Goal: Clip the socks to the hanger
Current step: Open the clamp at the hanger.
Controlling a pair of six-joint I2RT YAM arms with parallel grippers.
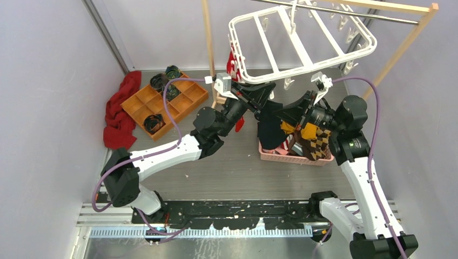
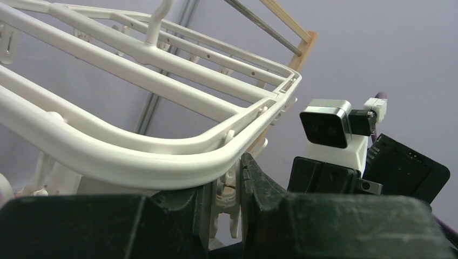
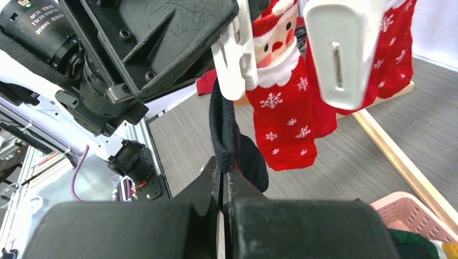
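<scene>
Black sock point(image 3: 226, 127) at the clip point(image 3: 235, 59)
My right pincer point(image 3: 222, 178) pinches it, my left pincer point(image 2: 224, 195) squeezes the clip; releasing early could drop it.

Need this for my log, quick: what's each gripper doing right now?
Left gripper: closed on a white clip of the hanger.
Right gripper: closed on a black sock, held up at that clip.

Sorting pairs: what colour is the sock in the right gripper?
Black sock, clearest in right wrist view.
</scene>
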